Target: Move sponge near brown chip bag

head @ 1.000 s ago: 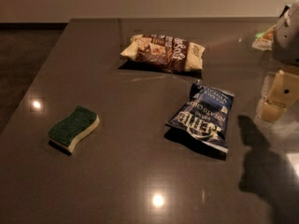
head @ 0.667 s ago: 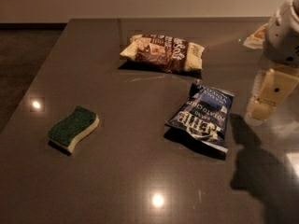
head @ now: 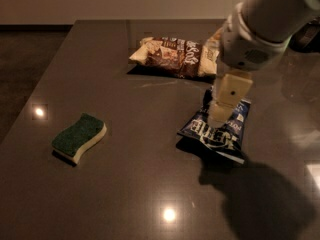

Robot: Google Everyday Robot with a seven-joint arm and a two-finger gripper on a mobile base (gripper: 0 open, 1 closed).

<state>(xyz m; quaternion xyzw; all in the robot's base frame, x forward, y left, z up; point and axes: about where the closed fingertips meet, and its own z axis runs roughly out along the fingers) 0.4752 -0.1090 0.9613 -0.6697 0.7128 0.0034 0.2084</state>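
Observation:
The sponge (head: 79,137), green on top with pale yellow foam below, lies on the dark table at the left. The brown chip bag (head: 174,57) lies at the back middle, dark brown with cream ends. My gripper (head: 220,115) hangs from the white arm at the upper right and hovers over the blue chip bag (head: 218,131), far to the right of the sponge. Nothing shows in the gripper.
The dark glossy table (head: 140,194) has its left edge near the sponge, with the floor beyond. The arm's shadow falls on the table at the lower right. Bright light spots reflect on the surface.
The arm has swung in from the right edge toward the left and now hangs over the blue chip bag. The sponge and both bags have not moved.

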